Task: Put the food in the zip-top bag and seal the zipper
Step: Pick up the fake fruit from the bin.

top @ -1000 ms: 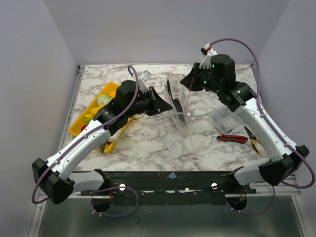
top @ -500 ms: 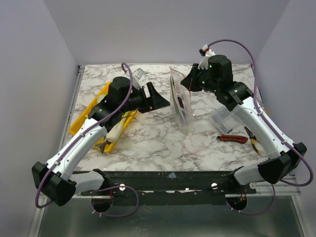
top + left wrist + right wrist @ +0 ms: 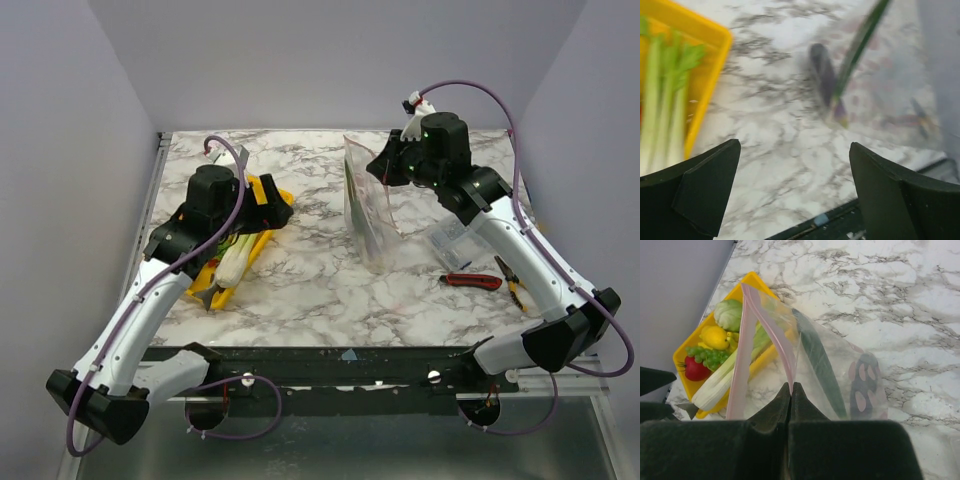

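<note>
The zip-top bag [image 3: 368, 215] hangs upright mid-table, and my right gripper [image 3: 791, 388] is shut on its pink zipper [image 3: 776, 335] at the top edge. The mouth gapes open. Inside the bag lie a long dark green piece [image 3: 817, 362] and a dark purple piece [image 3: 863, 385]. My left gripper [image 3: 795, 192] stands open and empty above the marble beside the yellow tray [image 3: 707, 75]. More food is in the tray: a pale green round [image 3: 729, 314], a yellow oval [image 3: 714, 336], a red piece [image 3: 695, 369] and green stalks [image 3: 720, 380].
A small clear packet [image 3: 455, 240] lies right of the bag, under my right arm. A red utility knife and a yellow-handled tool [image 3: 515, 285] lie near the right front edge. The yellow tray [image 3: 212, 275] sits at the left, under my left gripper [image 3: 276, 205].
My left gripper has opened and drawn back to the left, from the bag's mouth to over the tray. The bag now hangs more upright from my right gripper.
</note>
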Controlling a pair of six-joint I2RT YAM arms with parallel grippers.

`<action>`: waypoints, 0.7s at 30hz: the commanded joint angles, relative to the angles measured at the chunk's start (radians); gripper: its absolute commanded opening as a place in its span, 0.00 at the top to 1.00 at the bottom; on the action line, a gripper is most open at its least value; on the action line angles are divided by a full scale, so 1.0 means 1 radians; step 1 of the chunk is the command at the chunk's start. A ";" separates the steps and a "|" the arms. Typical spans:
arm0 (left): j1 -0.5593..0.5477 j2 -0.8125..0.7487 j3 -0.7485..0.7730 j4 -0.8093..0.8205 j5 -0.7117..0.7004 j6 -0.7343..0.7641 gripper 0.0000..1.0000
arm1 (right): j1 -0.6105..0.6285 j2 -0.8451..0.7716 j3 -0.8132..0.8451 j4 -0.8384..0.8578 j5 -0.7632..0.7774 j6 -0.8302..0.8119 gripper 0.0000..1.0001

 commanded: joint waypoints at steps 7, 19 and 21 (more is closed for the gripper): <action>0.146 0.076 -0.116 -0.195 -0.626 0.079 0.01 | 0.004 0.007 -0.025 0.030 0.022 -0.038 1.00; 0.487 0.288 -0.037 -0.189 -0.349 -0.474 0.03 | 0.004 0.003 -0.021 0.033 0.012 -0.047 1.00; 0.507 0.366 0.022 -0.243 -0.338 -0.501 0.04 | 0.003 -0.001 -0.019 0.031 0.016 -0.049 1.00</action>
